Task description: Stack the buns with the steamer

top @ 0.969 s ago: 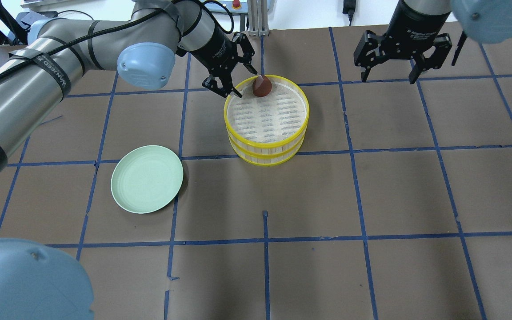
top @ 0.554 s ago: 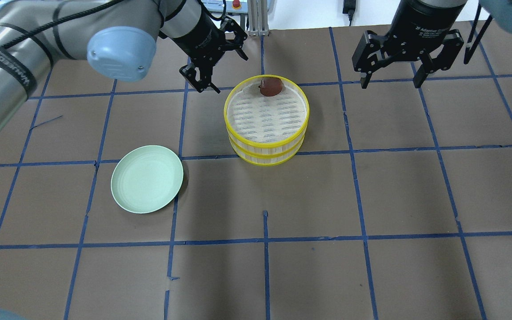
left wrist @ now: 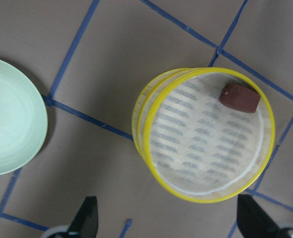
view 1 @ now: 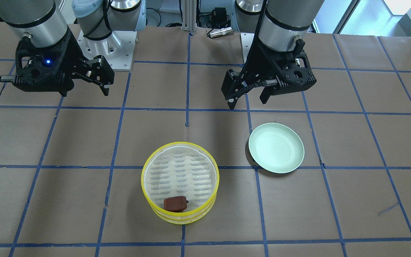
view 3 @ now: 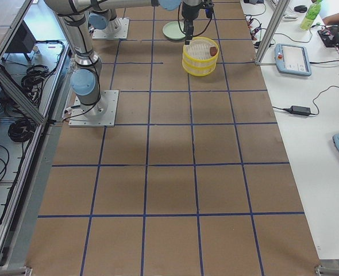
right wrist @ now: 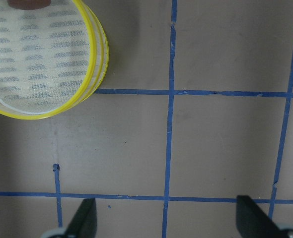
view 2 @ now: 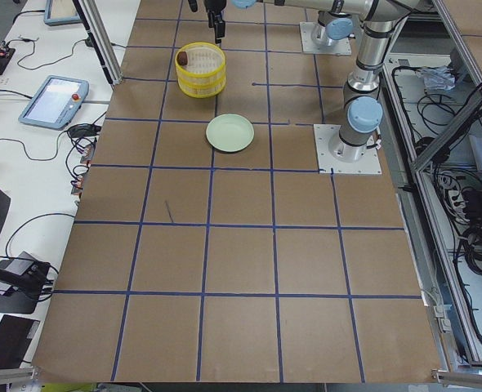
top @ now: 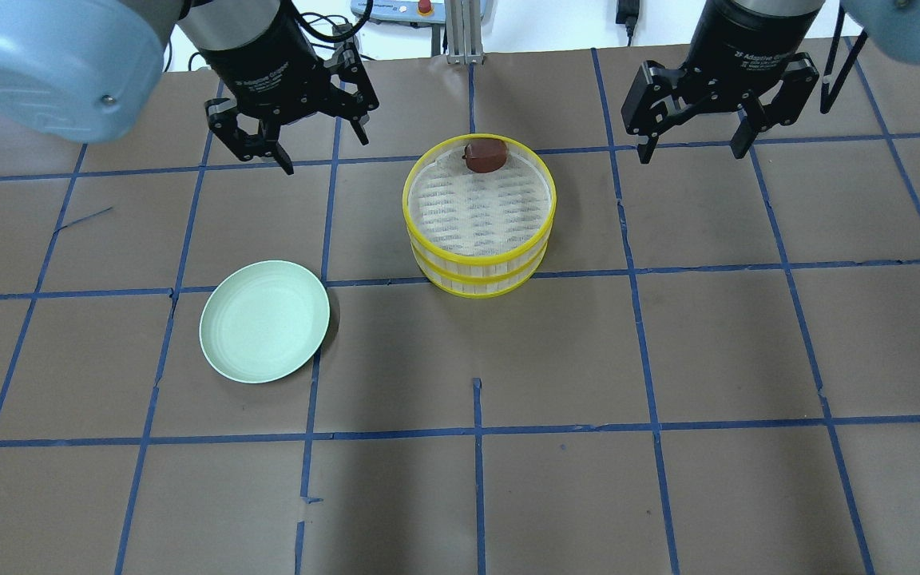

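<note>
Reddish-brown bun lies in yellow steamer, against far rim, long axis crosswise. I read left hand and right hand spread, empty, flanking steamer; left hand slightly nearer bun.

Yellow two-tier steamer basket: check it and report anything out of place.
The reddish-brown blocky bun lies well off-centre, right by the rim of the yellow two-tier steamer basket on the side away from the robot, not mid-mesh. Otherwise nothing stands out: the basket stands upright, with no spill or damage showing.
</note>
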Motion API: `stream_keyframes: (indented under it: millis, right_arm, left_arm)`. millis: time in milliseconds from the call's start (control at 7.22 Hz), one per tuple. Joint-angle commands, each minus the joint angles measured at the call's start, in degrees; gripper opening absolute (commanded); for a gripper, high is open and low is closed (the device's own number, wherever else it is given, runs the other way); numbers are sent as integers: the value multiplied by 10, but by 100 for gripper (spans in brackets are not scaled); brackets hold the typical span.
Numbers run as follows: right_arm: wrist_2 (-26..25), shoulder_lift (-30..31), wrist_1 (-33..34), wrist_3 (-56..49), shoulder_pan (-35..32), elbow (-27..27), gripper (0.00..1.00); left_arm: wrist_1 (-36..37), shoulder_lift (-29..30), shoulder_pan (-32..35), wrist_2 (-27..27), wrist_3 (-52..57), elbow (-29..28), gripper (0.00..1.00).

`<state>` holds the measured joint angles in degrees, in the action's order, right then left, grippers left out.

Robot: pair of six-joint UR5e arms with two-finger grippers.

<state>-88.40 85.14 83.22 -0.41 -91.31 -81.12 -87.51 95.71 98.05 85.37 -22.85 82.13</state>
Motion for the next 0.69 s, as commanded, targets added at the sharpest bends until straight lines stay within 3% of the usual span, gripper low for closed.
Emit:
stream_keyframes:
  millis: [0,554]
  right_arm:
    - [-3,4,-4,6,4,1,100]
    - [-4,5,-4,7,3,-3,100]
  left_arm:
    - [-8,-20,-7,75,141,8,100]
    - [-14,-33,-28,74,188,19,100]
